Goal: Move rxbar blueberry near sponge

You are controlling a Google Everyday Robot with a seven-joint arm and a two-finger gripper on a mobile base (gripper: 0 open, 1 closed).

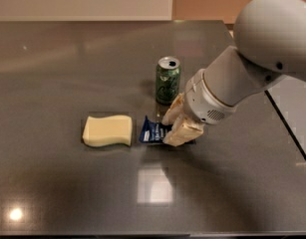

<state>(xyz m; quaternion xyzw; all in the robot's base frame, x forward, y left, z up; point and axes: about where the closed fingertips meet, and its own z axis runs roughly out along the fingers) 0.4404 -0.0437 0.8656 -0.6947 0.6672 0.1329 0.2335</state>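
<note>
A dark grey table [63,59] seen from above. A pale yellow sponge [107,131] lies left of centre. Just to its right, with a narrow gap between them, lies a dark blue snack bar [151,132], flat on the table. The robot's gripper [168,132] reaches in from the right, its two tan fingers [173,109] opening at the bar's right end. A green soda can [168,80] stands upright just behind the gripper.

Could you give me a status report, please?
Pincer at tabletop, opening at dark navy-blue snack bar wrapper. Wrapper beside pale yellow foam sponge, small gap. Green soda can behind, clear.
</note>
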